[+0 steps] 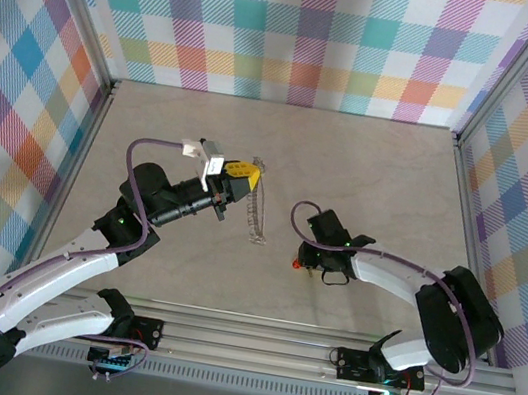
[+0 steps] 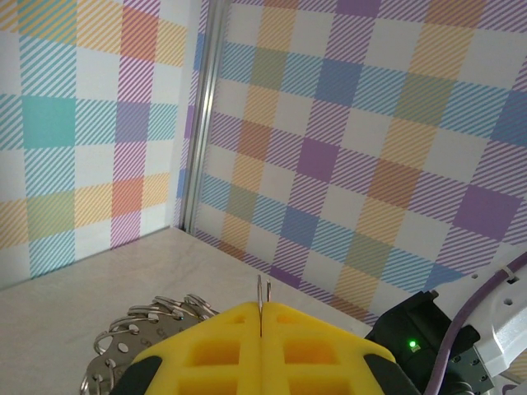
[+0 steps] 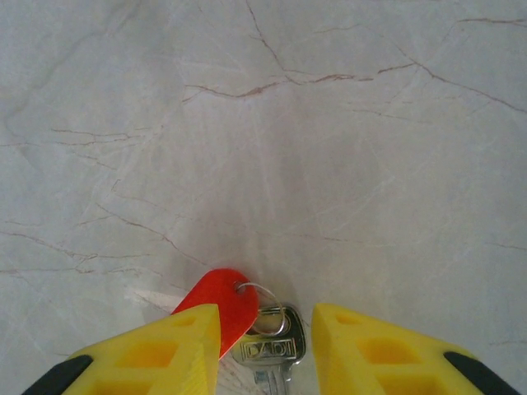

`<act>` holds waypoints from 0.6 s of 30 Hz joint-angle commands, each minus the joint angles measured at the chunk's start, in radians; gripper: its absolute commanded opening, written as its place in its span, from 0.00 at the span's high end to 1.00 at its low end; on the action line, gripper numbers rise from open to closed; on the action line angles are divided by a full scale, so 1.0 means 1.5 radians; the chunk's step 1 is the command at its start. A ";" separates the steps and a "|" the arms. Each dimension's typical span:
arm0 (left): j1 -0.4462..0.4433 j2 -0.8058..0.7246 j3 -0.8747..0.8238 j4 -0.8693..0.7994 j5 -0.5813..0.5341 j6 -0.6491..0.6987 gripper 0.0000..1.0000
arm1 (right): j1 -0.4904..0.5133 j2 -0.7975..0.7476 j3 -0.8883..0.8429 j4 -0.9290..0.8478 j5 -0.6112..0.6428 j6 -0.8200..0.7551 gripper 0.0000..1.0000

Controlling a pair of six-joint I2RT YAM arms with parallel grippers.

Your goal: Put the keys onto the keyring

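My left claw [image 2: 260, 329] is pressed shut on the keyring [image 2: 152, 319], which hangs edge-on over the middle of the table [image 1: 379, 176]. My right claw [image 3: 265, 321] stands open astride the red-tagged key [image 3: 221, 304], which lies toward the near edge, well apart from the ring.

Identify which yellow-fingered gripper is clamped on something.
The left gripper, shut on the large thin grey metal keyring; the right gripper stands open around the red-tagged silver key.

So the key [image 3: 268, 350] is shiny silver metal, with a glossy red plastic tag at its 10 o'clock. The keyring [image 2: 140, 325] looks like thin polished grey metal. The right gripper [image 3: 265, 313] fingers [image 3: 156, 354] are matt yellow plastic. The table [image 3: 329, 123] is smooth, marble-look and pretty matt.
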 commanded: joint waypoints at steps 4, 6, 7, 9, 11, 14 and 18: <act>-0.007 -0.002 0.009 0.035 0.011 -0.005 1.00 | -0.014 0.024 -0.008 0.049 -0.043 -0.015 0.65; -0.008 -0.002 0.009 0.035 0.010 -0.005 1.00 | -0.016 0.030 -0.008 0.057 -0.056 -0.016 0.66; -0.007 -0.002 0.008 0.035 0.010 -0.005 1.00 | -0.016 0.031 -0.007 0.059 -0.059 -0.018 0.66; -0.008 -0.001 0.008 0.035 0.009 -0.005 1.00 | -0.017 0.034 -0.007 0.059 -0.063 -0.017 0.67; -0.007 0.000 0.009 0.036 0.009 -0.005 1.00 | -0.018 0.032 -0.011 0.059 -0.066 -0.017 0.68; -0.007 0.001 0.009 0.037 0.010 -0.005 1.00 | -0.018 0.021 -0.019 0.057 -0.068 -0.014 0.71; -0.007 0.002 0.008 0.038 0.010 -0.006 1.00 | -0.022 -0.001 -0.032 0.053 -0.067 -0.008 0.74</act>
